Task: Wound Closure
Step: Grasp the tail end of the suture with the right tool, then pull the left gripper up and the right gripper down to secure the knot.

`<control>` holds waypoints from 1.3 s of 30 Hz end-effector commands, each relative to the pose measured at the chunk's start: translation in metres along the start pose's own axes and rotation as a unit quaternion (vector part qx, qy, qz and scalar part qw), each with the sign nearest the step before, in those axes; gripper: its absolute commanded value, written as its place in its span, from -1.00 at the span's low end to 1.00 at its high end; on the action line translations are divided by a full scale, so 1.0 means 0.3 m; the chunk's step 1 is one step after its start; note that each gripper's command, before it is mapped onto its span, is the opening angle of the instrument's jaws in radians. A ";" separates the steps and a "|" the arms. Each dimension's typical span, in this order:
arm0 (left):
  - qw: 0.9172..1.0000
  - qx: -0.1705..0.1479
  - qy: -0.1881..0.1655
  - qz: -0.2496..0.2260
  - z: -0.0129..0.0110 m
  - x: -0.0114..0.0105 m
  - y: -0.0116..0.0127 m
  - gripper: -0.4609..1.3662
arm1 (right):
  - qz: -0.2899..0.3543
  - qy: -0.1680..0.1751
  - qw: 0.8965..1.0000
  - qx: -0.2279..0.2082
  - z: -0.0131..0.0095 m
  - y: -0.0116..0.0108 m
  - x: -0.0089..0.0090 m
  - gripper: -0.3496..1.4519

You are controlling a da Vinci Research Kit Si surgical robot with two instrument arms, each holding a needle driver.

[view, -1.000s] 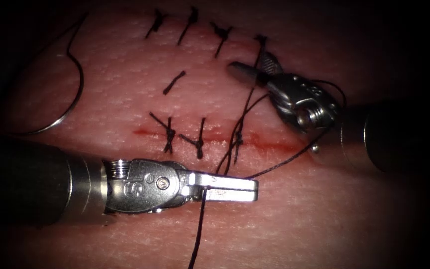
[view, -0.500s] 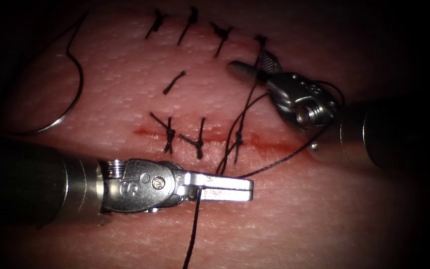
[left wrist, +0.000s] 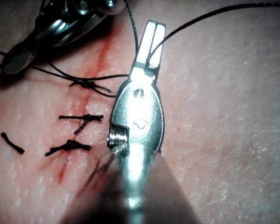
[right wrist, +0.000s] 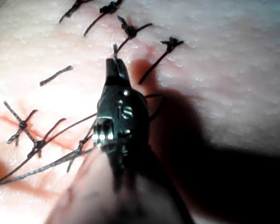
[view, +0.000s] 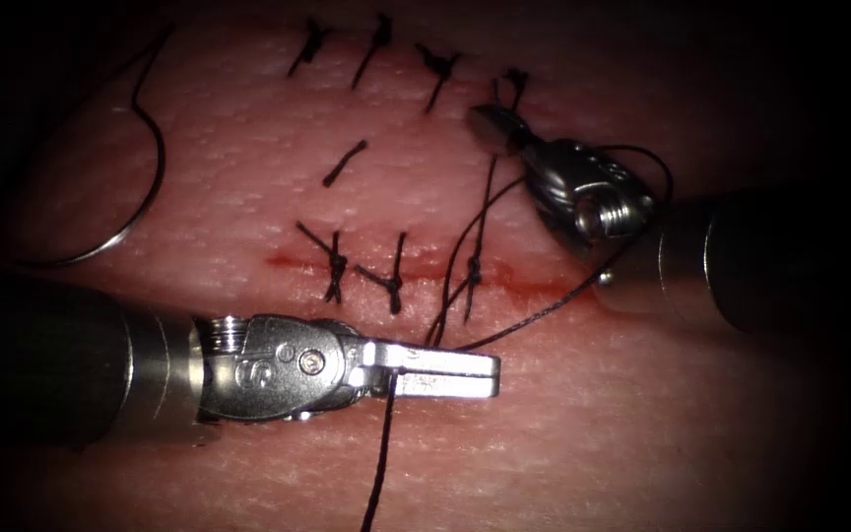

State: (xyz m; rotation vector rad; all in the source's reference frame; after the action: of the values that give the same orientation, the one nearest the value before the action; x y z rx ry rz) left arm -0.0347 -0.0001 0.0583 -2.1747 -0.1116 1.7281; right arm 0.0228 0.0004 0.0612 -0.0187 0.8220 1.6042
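Note:
The left tool (view: 445,372) lies below the horizontal cut (view: 544,288), its jaws shut on the dark thread (view: 381,463), which hangs down from them. The same shut jaws (left wrist: 149,37) appear in the left wrist view with thread crossing them. The right tool (view: 490,128) sits above the cut's right end, jaws shut on a thread strand (view: 485,212) rising from the rightmost knot (view: 470,276). In the right wrist view a short thread end pokes past its shut jaws (right wrist: 115,65). The curved needle (view: 155,167) lies free on the tissue (view: 642,433) at far left, held by neither tool.
Two more knotted stitches (view: 334,262) (view: 394,282) cross the cut, which shows red fluid. A row of several stitches (view: 378,44) runs along the top, and a loose cut thread piece (view: 345,163) lies between the rows. Another strand (view: 534,313) runs from the left jaws toward the right tool's shaft.
The right tool's jaws stood open around the thread strand and have now closed on it, the tool shifting slightly up. The left tool has drawn back a little to the left, still gripping thread.

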 end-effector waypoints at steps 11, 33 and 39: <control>1.000 0.025 -0.010 -0.002 -0.0090 0.0001 -0.0125 -0.88 | -0.028 -0.001 1.000 0.005 -0.0041 -0.0027 -0.0007 -1.00; 0.990 0.068 -0.109 0.058 -0.0152 -0.0091 -0.0708 -0.88 | -0.091 0.027 0.993 0.070 -0.0224 -0.0111 -0.0062 -1.00; 0.978 0.062 -0.156 0.125 -0.0088 -0.0085 -0.0821 -0.88 | -0.100 0.023 0.991 0.083 -0.0277 -0.0141 -0.0104 -1.00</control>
State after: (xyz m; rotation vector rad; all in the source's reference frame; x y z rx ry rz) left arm -0.0292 0.0219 0.0693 -1.8722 0.2052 2.1555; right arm 0.0237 -0.0069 0.0542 -0.0165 0.9588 1.3460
